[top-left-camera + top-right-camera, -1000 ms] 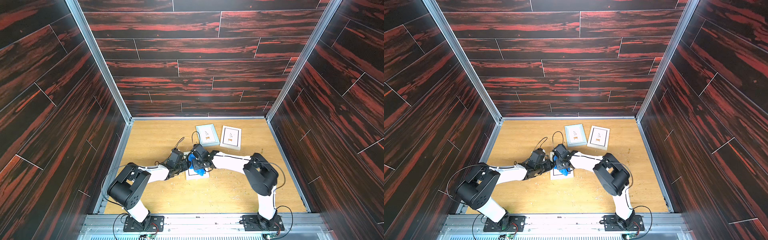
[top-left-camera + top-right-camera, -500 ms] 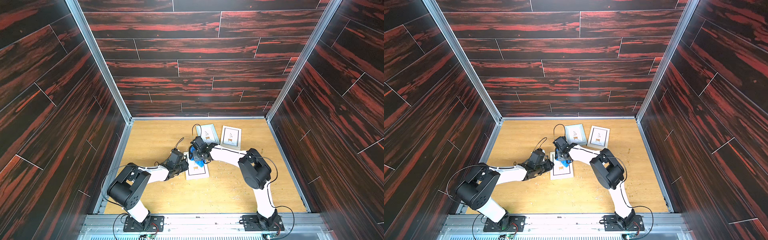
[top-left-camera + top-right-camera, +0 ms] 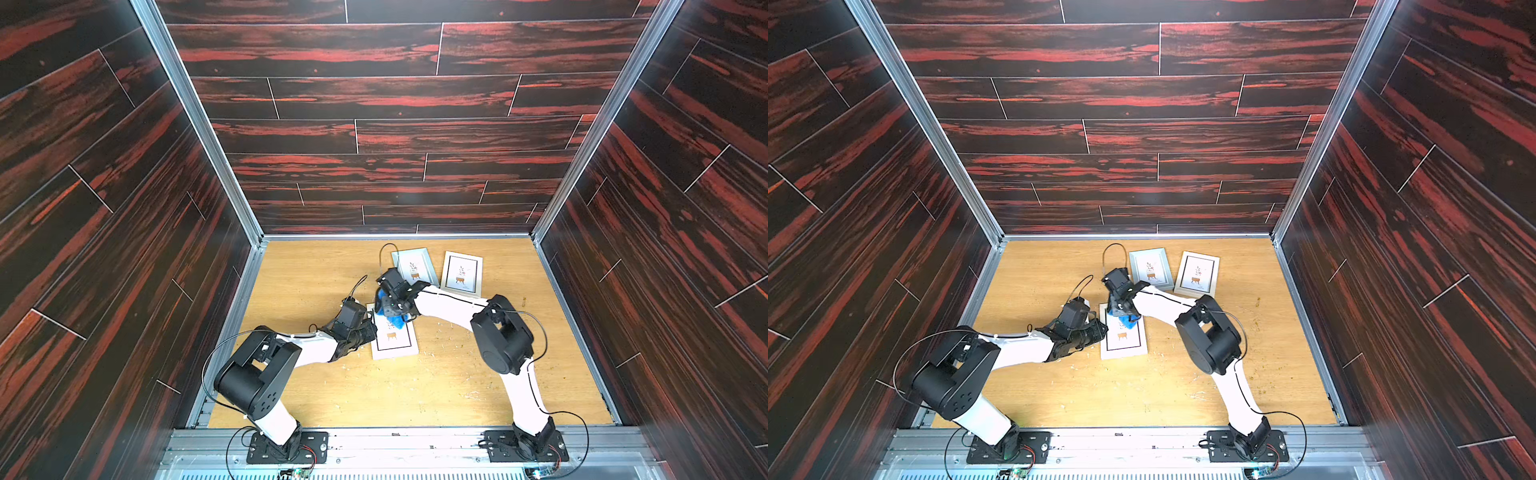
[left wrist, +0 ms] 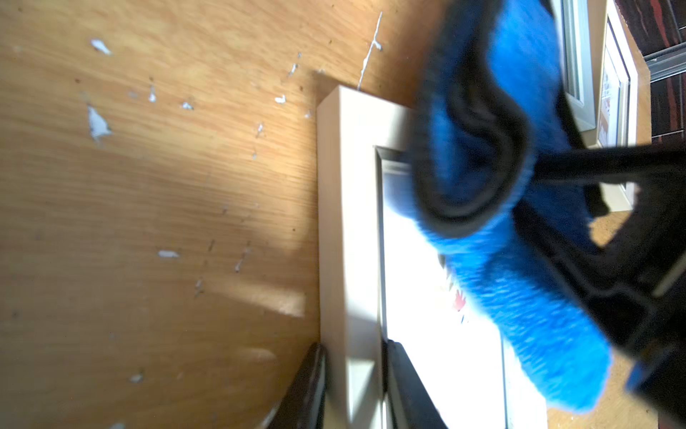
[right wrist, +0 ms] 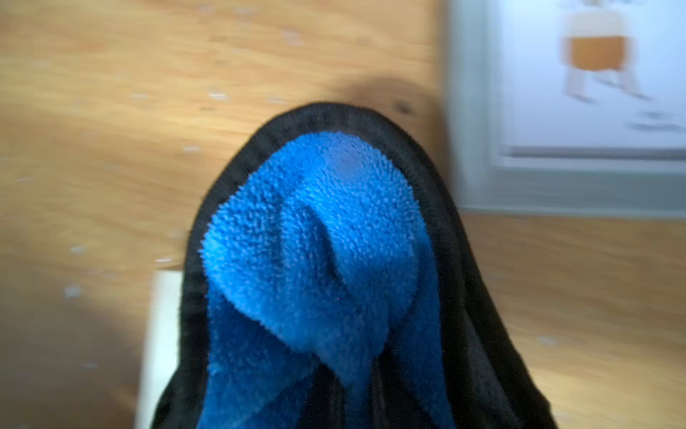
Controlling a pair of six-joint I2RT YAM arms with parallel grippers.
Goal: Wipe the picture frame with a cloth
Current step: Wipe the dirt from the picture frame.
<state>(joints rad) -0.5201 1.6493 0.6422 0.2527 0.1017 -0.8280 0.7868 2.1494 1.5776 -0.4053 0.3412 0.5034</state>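
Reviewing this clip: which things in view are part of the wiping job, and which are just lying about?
In the job: blue cloth in the right gripper; near white frame under it, its edge pinched by the left gripper.
Lying about: grey-blue frame and pale frame at the back.

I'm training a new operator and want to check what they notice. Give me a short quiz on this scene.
1. How many picture frames lie on the table?
2. True or false: the left gripper holds the cloth.
3. The left gripper is clamped on: A) the edge of the nearest frame, B) the cloth, C) nothing.
Key: 1) three; 2) false, the right gripper holds the cloth; 3) A.
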